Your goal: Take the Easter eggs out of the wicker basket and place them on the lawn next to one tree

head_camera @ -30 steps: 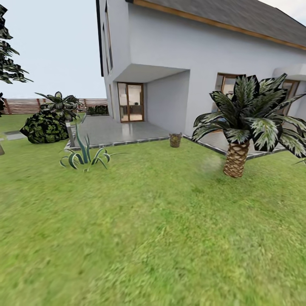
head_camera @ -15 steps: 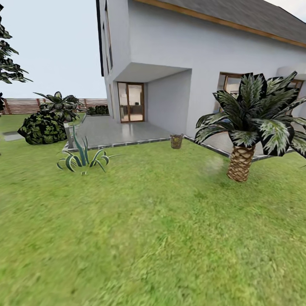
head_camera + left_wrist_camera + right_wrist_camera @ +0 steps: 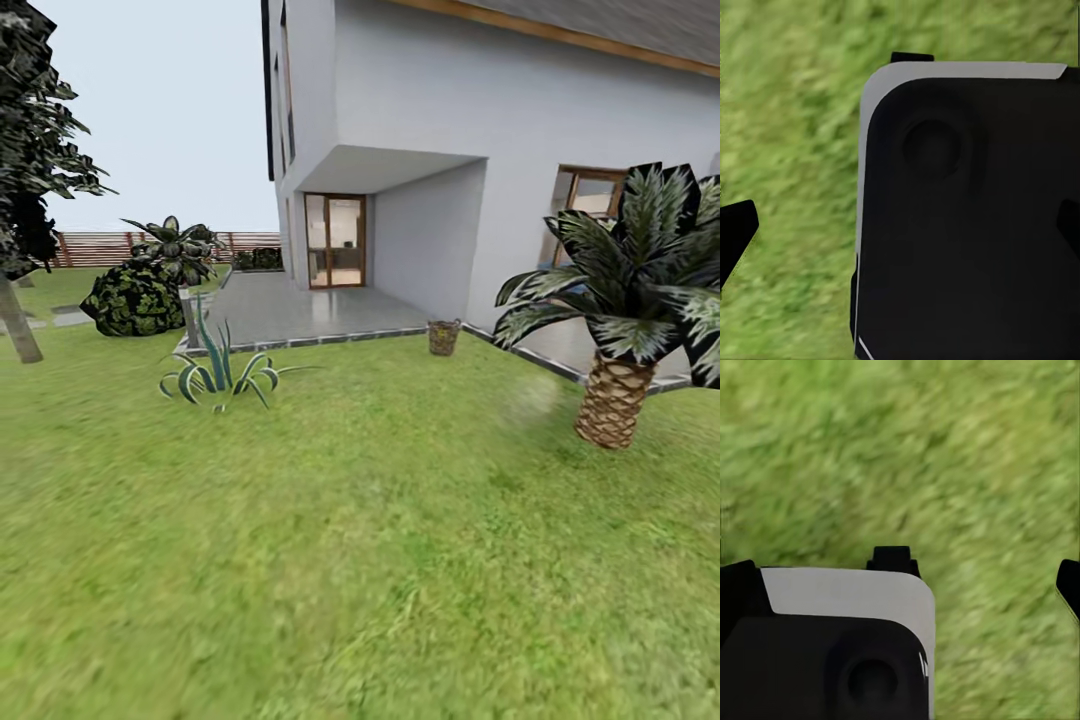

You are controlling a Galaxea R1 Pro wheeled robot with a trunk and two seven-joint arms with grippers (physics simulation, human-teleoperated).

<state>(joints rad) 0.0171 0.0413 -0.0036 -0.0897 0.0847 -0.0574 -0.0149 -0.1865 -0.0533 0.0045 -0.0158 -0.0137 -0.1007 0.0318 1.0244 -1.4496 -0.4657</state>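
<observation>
Bright green, slightly mottled lawn [image 3: 380, 560], white house [image 3: 520, 130] with grey paving [image 3: 300, 310] out front. Little brown woven wicker basket [image 3: 443, 337], palm [image 3: 612, 395] has a scaly brown trunk and dark, white-streaked fronds, plus a brown slatted fence [image 3: 110, 246].

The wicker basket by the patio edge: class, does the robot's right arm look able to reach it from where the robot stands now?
Probably not. The wicker basket sits far off across the lawn, and the right wrist view shows just grass and the robot's own body.

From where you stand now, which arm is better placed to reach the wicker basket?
Neither yet: the wicker basket stands far off on the lawn, slightly right of centre; perhaps right.
</observation>
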